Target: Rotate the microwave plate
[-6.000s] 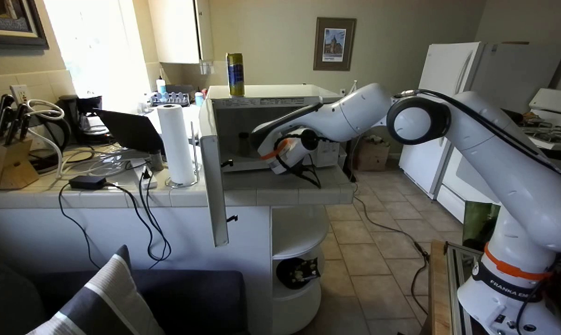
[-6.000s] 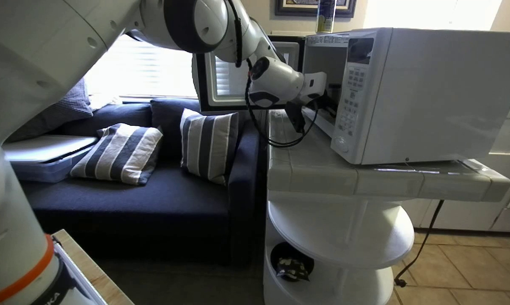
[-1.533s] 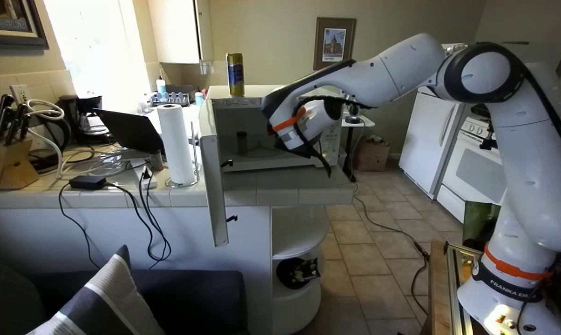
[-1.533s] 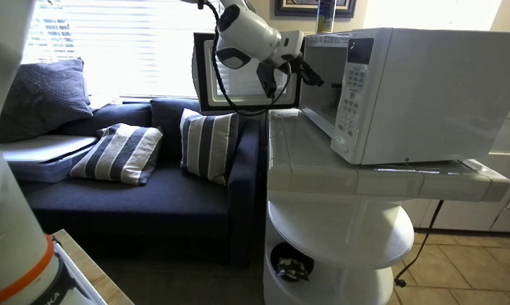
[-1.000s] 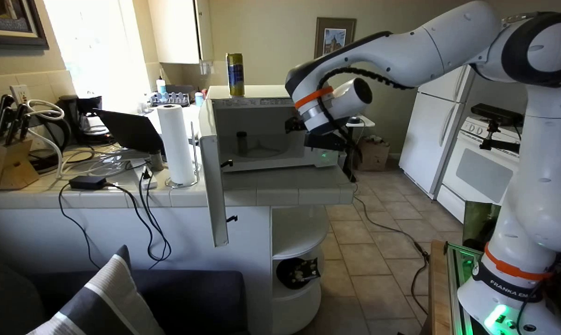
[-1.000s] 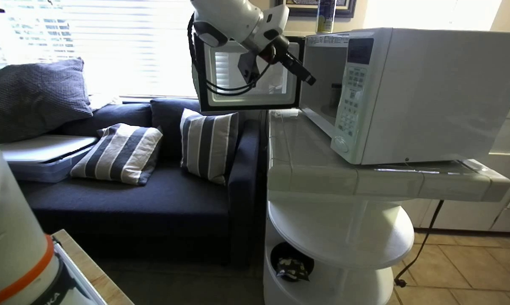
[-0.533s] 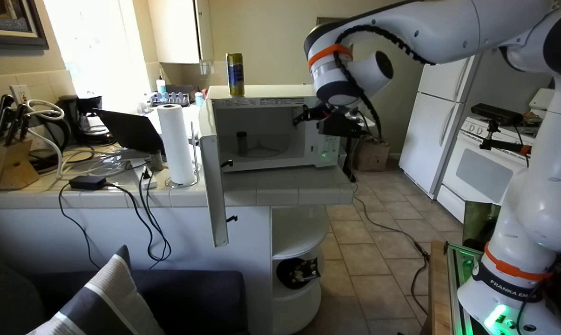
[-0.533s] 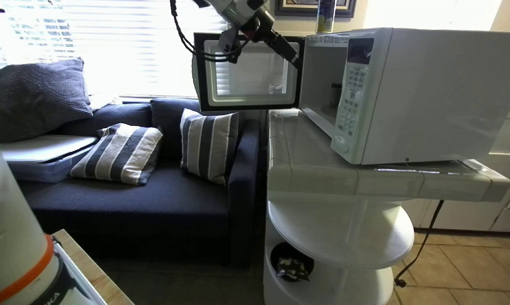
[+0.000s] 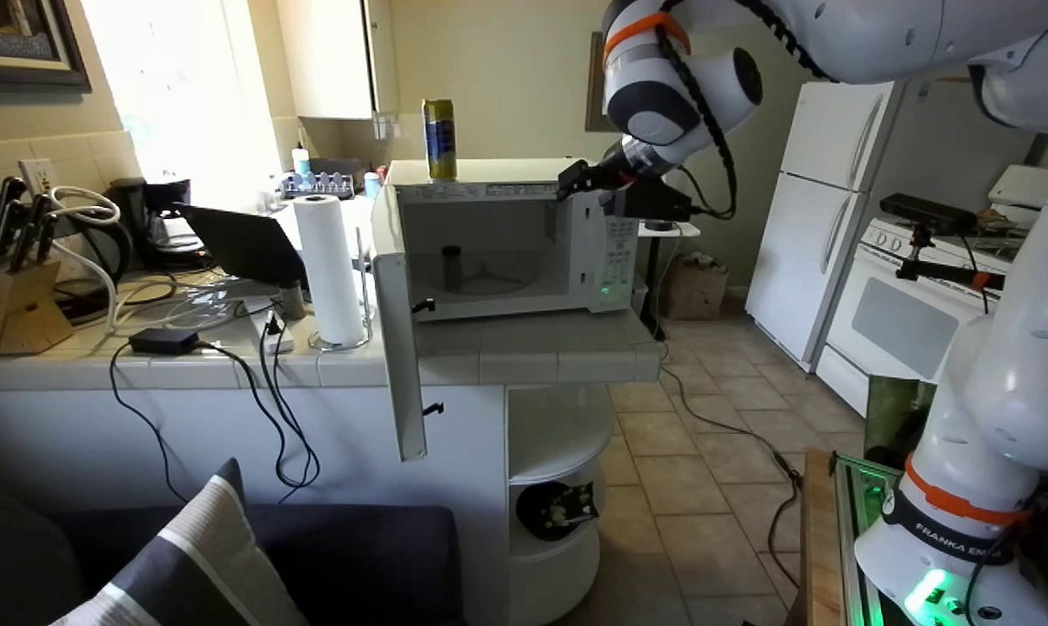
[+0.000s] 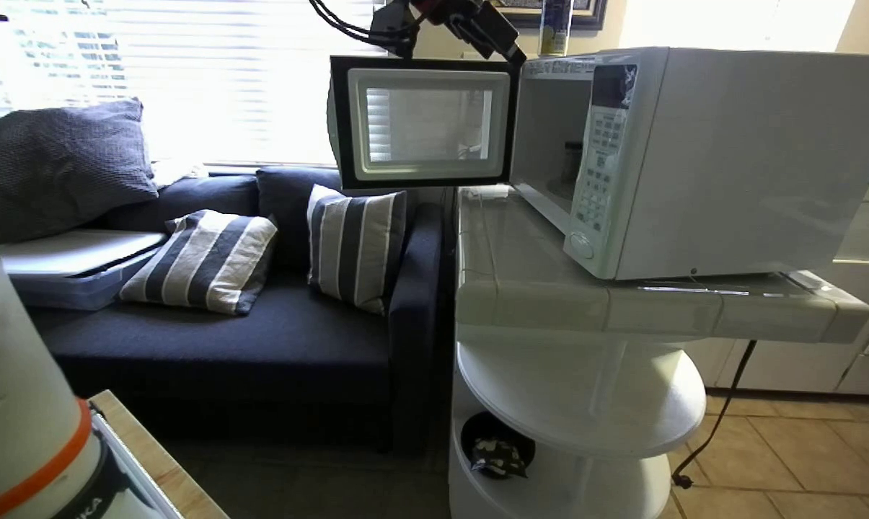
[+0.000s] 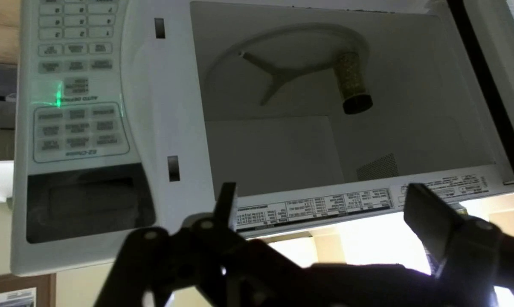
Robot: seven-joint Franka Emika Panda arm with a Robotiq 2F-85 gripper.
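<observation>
Jaws wide apart with nothing between them, the Robotiq gripper (image 11: 323, 198) hangs outside the microwave (image 10: 744, 158), near the upper edge of its cavity (image 11: 274, 149). As one faces the microwave on its tiled counter (image 9: 532, 343), the door (image 10: 427, 128) stands open at the left, and the plate (image 11: 301, 47), seemingly clear glass with a three-armed support (image 11: 280, 75) showing through, lies low inside. A dark-capped jar (image 11: 350, 81) stands upright, apparently on the plate's left part. Whether the turn is already made cannot be told; if it is not, the gripper would do best to sink below the upper edge before reaching in, pass through the right half, well apart from the jar, and lay one fingertip (image 11: 427, 217) lightly on the right rim. A slow sweep along the curve from near to far should turn the plate; pressing hard could tip it, and a jerk might topple the jar.
</observation>
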